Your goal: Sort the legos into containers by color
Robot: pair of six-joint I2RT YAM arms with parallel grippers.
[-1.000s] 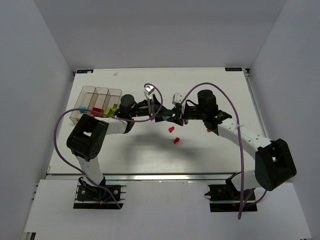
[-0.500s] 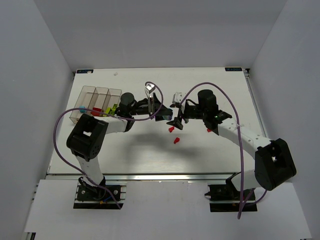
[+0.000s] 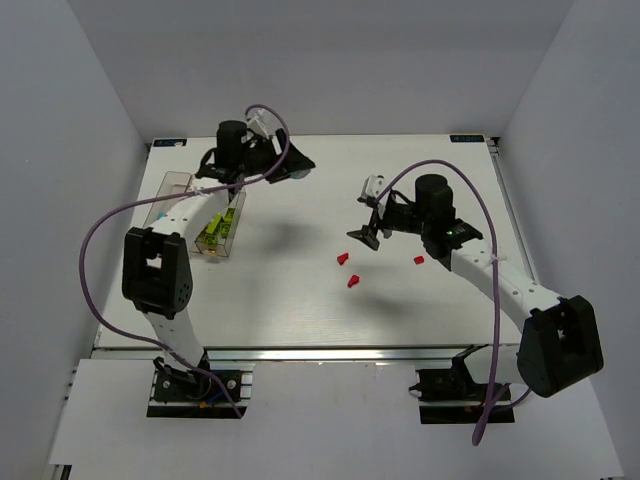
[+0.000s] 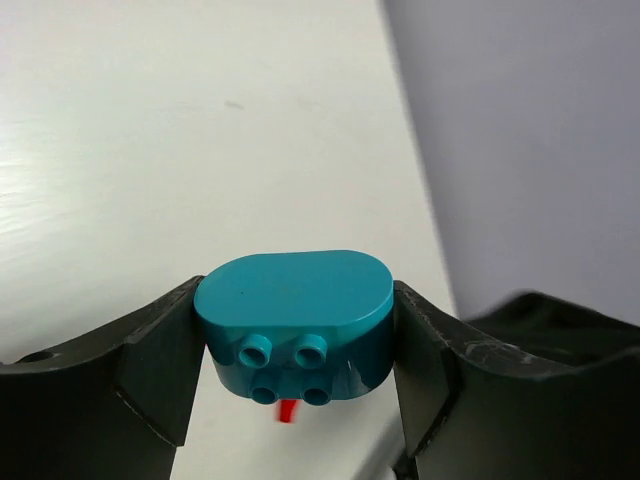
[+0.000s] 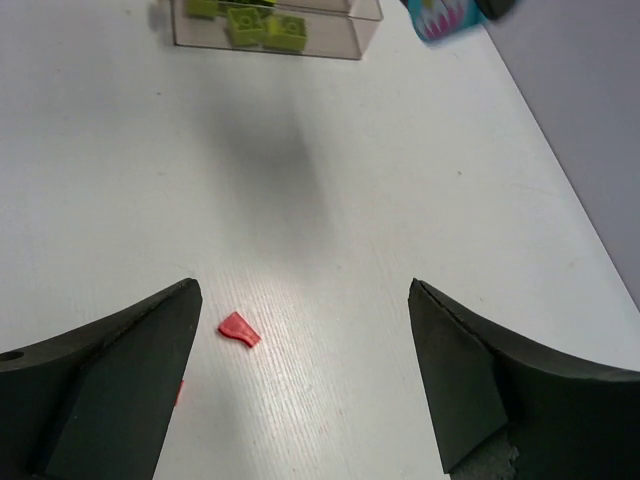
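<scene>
My left gripper [image 4: 295, 345] is shut on a cyan-blue lego [image 4: 290, 300], an oval brick with studs facing the camera. It hangs high over the back of the table [image 3: 292, 165], to the right of the containers [image 3: 172, 190]. The same brick shows at the top edge of the right wrist view [image 5: 440, 15]. My right gripper [image 3: 370, 228] stands wide open and empty [image 5: 304, 290] above the table's middle. Red lego bits lie below it [image 3: 342, 259], [image 3: 352, 281], one between its fingers' line of sight [image 5: 239, 329]. A third red bit [image 3: 419, 260] lies further right.
Lime green legos [image 5: 265, 25] lie in the right-hand clear bin [image 5: 300, 42], seen also from above [image 3: 215, 232]. The left arm's purple cable loops over the bins. White walls close in the table at the back and on both sides.
The two grippers met at the table's middle. The right gripper opened and drew back right. The left arm swung up and back toward the containers with the cyan-blue lego.
</scene>
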